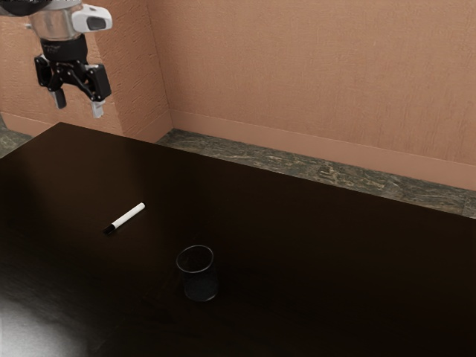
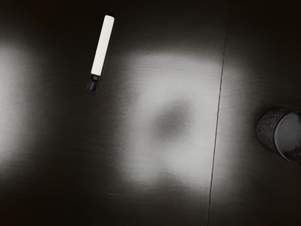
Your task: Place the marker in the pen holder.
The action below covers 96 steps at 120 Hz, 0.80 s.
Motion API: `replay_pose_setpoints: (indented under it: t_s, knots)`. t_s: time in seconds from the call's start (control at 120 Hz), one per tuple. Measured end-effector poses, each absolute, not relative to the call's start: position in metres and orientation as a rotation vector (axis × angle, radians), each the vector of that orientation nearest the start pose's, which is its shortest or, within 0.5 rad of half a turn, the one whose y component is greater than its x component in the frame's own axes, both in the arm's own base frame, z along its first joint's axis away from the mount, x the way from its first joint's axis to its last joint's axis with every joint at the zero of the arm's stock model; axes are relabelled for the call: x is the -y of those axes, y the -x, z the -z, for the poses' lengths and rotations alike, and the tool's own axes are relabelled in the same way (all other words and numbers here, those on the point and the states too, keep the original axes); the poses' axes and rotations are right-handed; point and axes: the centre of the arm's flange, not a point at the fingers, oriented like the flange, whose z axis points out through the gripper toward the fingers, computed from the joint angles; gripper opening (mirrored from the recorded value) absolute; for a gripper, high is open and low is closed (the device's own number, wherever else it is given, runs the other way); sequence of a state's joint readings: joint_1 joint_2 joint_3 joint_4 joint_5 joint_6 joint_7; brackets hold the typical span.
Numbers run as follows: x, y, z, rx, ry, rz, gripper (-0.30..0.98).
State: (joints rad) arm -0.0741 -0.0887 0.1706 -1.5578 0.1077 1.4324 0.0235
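Note:
High over the table, at the exterior view's upper left, my gripper hangs open, its two fingertips wide apart with nothing between them. The white marker with a black end lies flat on the dark table. Toward the exterior view's bottom and right of the marker, the dark mesh pen holder stands upright, its round mouth facing up. In the wrist view the marker is seen whole, while the pen holder is partly cut off by the frame.
The dark table has its far edge running below a tan wall, with stone-patterned floor between them. A wall corner juts out behind my gripper. A thin seam crosses the tabletop between marker and pen holder.

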Motion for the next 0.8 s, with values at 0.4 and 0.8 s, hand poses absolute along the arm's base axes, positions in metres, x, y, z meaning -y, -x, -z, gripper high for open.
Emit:
replay_pose_setpoints:
  t_s: [0.4,0.8]
  knots:
    - [-0.149,-0.448,-0.638,0.458,3.035,-0.067,0.69]
    - [-0.156,-0.472,-0.439,0.551,3.049,-0.309,0.69]
